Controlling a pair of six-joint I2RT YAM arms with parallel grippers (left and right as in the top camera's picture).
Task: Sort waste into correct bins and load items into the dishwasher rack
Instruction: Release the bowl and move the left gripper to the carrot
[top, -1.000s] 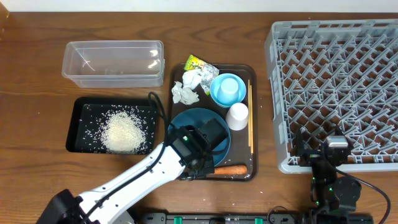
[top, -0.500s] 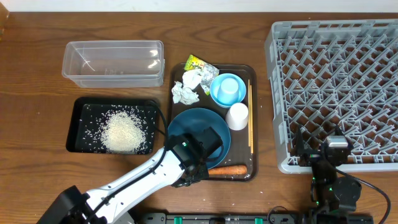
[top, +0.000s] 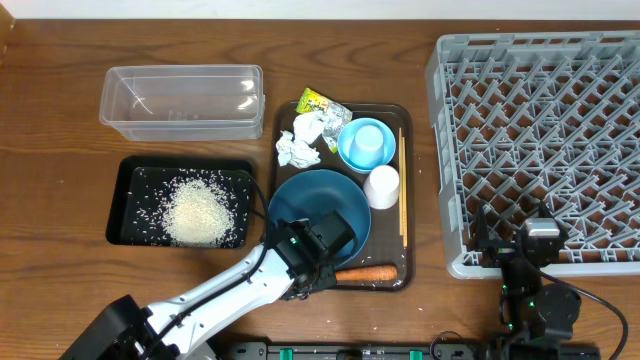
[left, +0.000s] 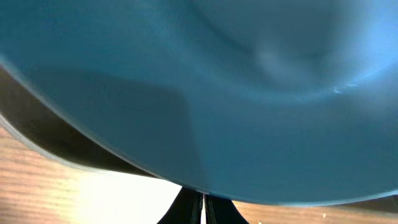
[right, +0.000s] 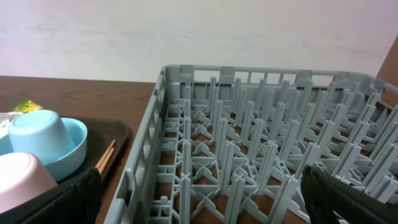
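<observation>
So, the left gripper (left: 201, 206) was clamped right down on the near rim of the big dark-blue round bowl (top: 320, 195), which sat at the near left part of the dark brown serving tray (top: 406, 272) in the middle of the wooden table (top: 60, 150). In the left wrist view pretty much nothing but bowl could be seen. A small orange carrot (top: 368, 271) was lying along the tray's near edge, just beside the bowl. Crumpled white paper tissues (top: 300, 140) and a yellow-green printed wrapper (top: 314, 101) were bunched at the far left corner, with a small light-blue bowl (top: 350, 152) next to them and a small white cup (top: 381, 186) below that. Two thin wooden chopsticks (top: 402, 190) were laid along the right edge. White rice grains (top: 200, 212) were heaped in the shallow black rectangular tray (top: 124, 200) at the table's left, with the clear plastic rectangular tub (top: 180, 72) behind it. The right gripper (right: 202, 193) was spread wide with nothing in it, at the near edge of the large grey plastic rack (top: 540, 130).
</observation>
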